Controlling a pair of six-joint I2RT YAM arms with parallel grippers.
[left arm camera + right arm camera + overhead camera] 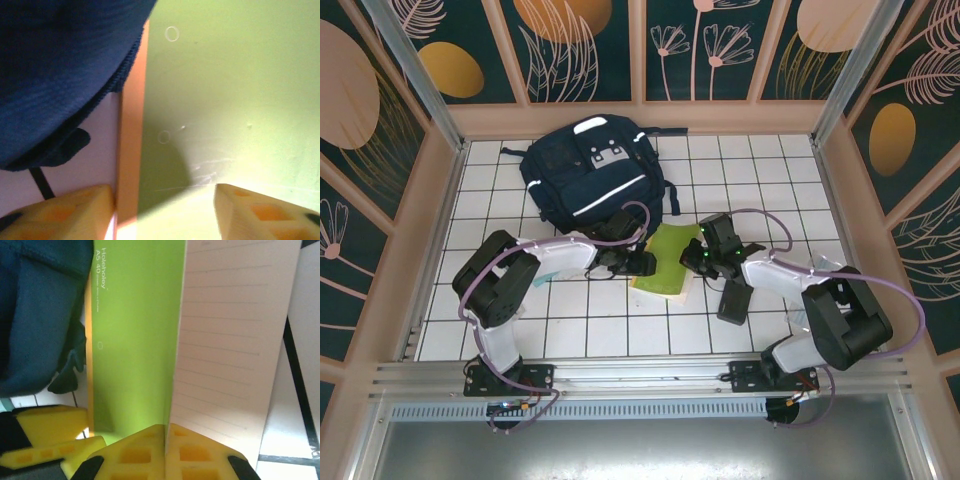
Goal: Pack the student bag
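Currently the student bag point(585, 170) lies flat at the far centre-left of the tiled bench point(770, 180), its near edge just beside a green notebook point(670, 262). Left hand point(160, 215) is spread, fingers apart over the notebook's orange edge. Right hand point(165, 452) is pressed together, pinching the notebook's cover edge.

From my station I see a white-tiled tabletop point(760, 170) with dark grout lines. It is boxed in left, right and far by walls point(590, 50) of dark teal panels printed with peach leaves and gold ovals, framed in pale wood. A metal rail point(640, 372) runs along the near edge.
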